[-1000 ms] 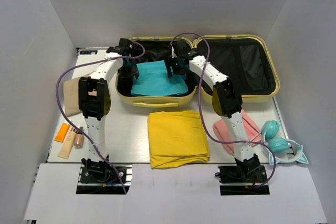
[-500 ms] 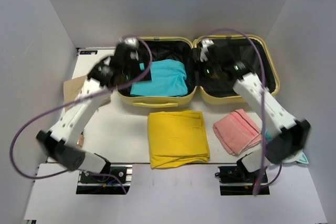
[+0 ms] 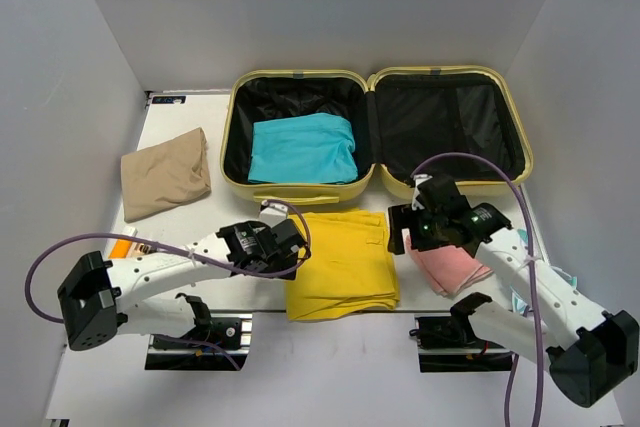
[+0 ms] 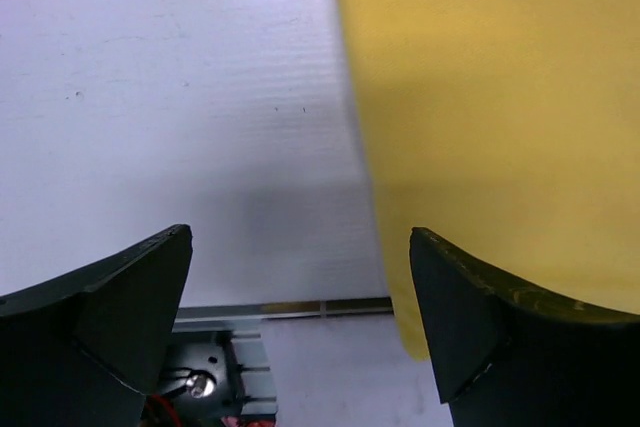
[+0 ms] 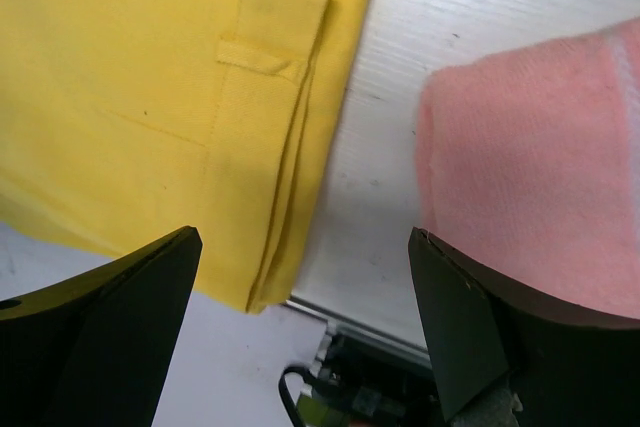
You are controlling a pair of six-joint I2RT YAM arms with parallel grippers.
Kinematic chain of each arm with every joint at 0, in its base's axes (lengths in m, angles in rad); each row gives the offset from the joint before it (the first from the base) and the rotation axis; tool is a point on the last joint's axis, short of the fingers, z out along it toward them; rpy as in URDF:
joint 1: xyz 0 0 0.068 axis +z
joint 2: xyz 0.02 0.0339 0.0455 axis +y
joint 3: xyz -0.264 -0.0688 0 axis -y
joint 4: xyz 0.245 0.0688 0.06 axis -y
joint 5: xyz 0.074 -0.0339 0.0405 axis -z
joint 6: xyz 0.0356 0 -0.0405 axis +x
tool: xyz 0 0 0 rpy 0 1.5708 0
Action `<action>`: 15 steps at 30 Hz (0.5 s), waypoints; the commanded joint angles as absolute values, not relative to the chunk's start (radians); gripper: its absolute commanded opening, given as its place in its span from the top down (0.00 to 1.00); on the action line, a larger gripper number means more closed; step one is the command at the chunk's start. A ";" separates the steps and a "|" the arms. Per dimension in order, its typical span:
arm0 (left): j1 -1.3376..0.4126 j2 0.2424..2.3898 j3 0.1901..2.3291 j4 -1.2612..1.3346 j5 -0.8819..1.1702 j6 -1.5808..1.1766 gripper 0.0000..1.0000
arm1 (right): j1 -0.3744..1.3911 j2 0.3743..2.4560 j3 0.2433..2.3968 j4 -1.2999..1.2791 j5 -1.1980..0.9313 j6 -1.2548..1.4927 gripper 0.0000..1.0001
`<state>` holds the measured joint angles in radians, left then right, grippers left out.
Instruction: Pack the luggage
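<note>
Luggage place: the luggage (image 3: 300, 191) is lying at the far side of the table (image 3: 230, 217), well apart from both grippers.
Luggage heading: it is lying opened flat with both black-lined halves facing up. Its long axis is running left to right.
Inside: a teal folded cloth (image 3: 303, 147) is sitting in the left half.
Left arm: it is stretching low and rightward. The left gripper (image 4: 298, 247) is hanging over the left edge of the yellow garment (image 4: 500, 97), its jaws spread wide and holding nothing.
Right arm: it is reaching low and leftward. The right gripper (image 5: 300, 242) is hanging, spread wide and empty, over the gap between the yellow garment and the pink towel (image 5: 540, 197).
</note>
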<state>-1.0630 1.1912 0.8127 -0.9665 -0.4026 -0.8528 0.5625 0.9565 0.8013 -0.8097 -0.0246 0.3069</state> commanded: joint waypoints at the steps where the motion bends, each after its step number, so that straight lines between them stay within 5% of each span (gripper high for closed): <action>1: -1.072 1.172 0.761 -0.819 -0.486 -0.957 0.00 | 0.578 0.968 0.729 -0.707 -0.078 0.342 0.10; 10: -1.020 1.160 0.565 -0.444 -0.401 -0.962 0.00 | 0.621 1.118 0.631 -0.505 -0.095 0.367 0.10; 15: -0.965 1.199 0.519 -0.322 -0.311 -0.965 0.00 | 0.647 1.167 0.562 -0.450 -0.054 0.406 0.24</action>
<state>-0.9794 1.1900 0.5350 -0.4618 -0.3637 -0.9569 0.6353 1.1610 0.5938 -0.5247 -0.0776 0.3763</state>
